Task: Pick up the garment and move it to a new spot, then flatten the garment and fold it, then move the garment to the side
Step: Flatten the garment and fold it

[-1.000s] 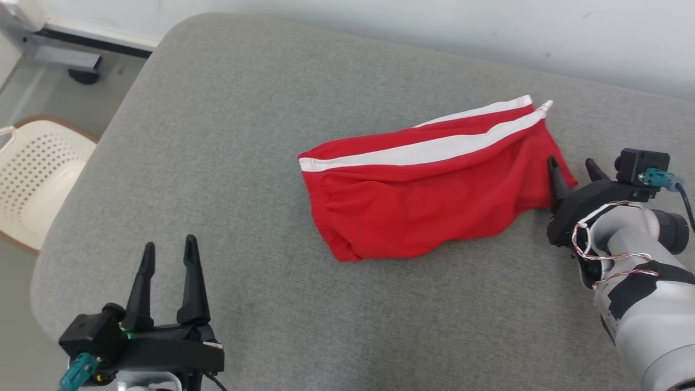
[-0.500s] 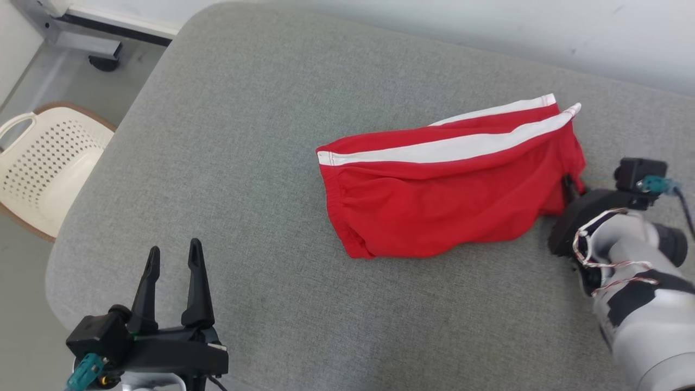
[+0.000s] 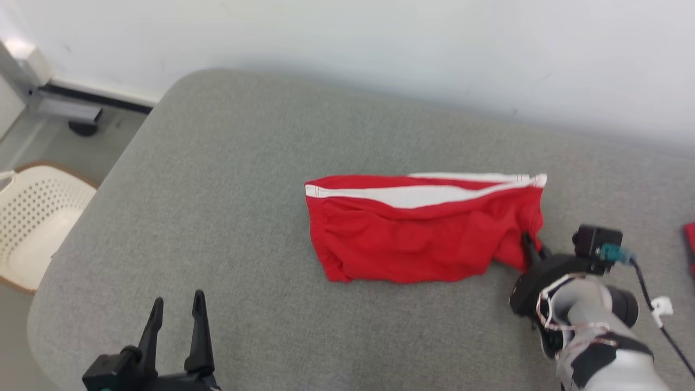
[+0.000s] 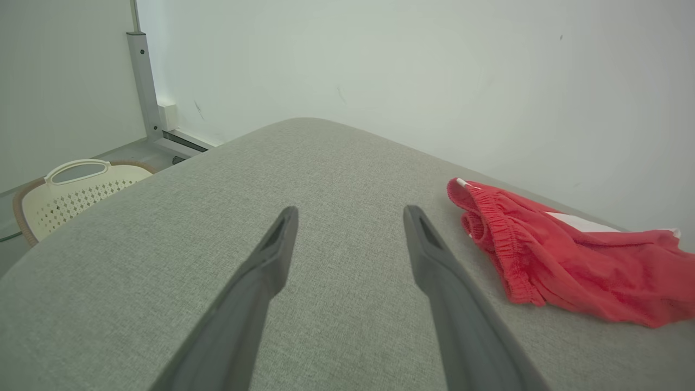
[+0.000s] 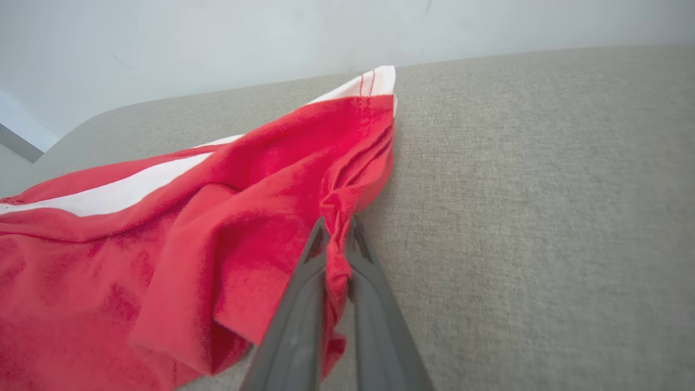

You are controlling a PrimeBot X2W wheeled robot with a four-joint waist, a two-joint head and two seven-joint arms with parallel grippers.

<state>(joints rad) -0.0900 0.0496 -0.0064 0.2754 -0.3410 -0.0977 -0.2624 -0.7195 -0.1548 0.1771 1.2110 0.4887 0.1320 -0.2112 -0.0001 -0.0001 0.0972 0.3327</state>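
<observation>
Pick-up step. Right hand (image 5: 336,224) clamped on right hem of red fabric shorts with white stripes (image 3: 418,239), lying mid-right on grey fabric-covered desk (image 3: 217,190). Left hand (image 3: 178,298) apart, near-left, empty. Next, likely: release, then regrip.

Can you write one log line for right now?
right gripper: jaws shut on red fabric shorts with white stripes | left gripper: jaws open, holding nothing

There are two pairs of red shorts (image 3: 412,239), one grey table (image 3: 217,190) and one white basket (image 3: 32,217). There are two grippers: one left gripper (image 3: 178,298) and one right gripper (image 3: 528,241).
</observation>
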